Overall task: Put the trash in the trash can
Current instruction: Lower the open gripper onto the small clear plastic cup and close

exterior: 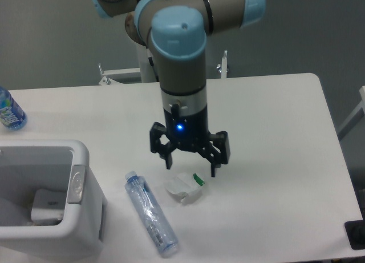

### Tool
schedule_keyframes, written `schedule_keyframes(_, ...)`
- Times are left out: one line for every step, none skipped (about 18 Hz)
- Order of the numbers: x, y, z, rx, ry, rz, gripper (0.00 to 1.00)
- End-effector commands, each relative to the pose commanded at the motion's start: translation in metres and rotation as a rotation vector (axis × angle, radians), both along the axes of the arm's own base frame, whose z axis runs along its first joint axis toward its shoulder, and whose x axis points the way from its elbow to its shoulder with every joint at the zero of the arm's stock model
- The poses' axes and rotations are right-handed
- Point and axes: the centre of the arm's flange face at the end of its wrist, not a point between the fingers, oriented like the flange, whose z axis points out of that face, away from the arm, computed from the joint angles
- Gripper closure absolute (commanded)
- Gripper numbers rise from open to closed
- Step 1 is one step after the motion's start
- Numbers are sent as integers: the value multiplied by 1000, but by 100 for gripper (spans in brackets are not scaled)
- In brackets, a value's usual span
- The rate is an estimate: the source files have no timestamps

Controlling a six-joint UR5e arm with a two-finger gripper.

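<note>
Nearest the camera, a long clear plastic bottle with a blue label (151, 213) lies on the white table (274, 160), just right of the large white rounded plastic bin (85, 217) with its grey rim plate. Further right of the bin sits a small crumpled white wrapper with a green bit (185, 187). Above it hangs the black two-finger gripper (191, 167), jaws spread wide, holding nothing. Behind the bin, at the table's left edge, stands a bluish bottle with a white-green label (8, 110), its writing unreadable.

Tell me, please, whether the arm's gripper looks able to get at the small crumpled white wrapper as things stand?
Probably yes. The gripper hangs with jaws spread over the small crumpled white wrapper, and nothing covers it. The long clear plastic bottle lies apart to the left, so it should not interfere.
</note>
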Motion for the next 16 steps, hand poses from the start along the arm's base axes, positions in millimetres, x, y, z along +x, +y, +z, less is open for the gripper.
schedule_keyframes(-2, 2, -11, -7, -6, 0, 0)
schedule_keyframes(-3, 2, -22, -17, -7, 2, 0)
schedule_keyframes(-2, 1, -32, -26, -6, 1, 0)
schedule_keyframes(-2, 1, -43, -29, -6, 4, 0)
schedule_keyframes(-1, 1, -57, -29, -8, 3, 0)
schedule_keyframes(-1, 0, -72, -33, -12, 3, 0)
schedule_keyframes(1, -2, -88, -41, -22, 3, 0)
schedule_keyframes(4, -4, -105, -50, -30, 4, 0)
schedule_keyframes(6, -7, -116, -53, -32, 4, 0)
schedule_keyframes(7, -8, -129, -64, -42, 8, 0)
schedule_keyframes(9, -11, -142, -81, -56, 6, 0)
schedule_keyframes(12, -13, -152, -91, -65, 3, 0)
schedule_keyframes(14, -16, -159, -103, -74, -3, 0)
schedule_keyframes(14, -16, -166, -115, -78, -23, 0)
schedule_keyframes(15, -17, -176, -132, -87, -47, 0)
schedule_keyframes(16, -19, -188, -152, -96, -62, 0)
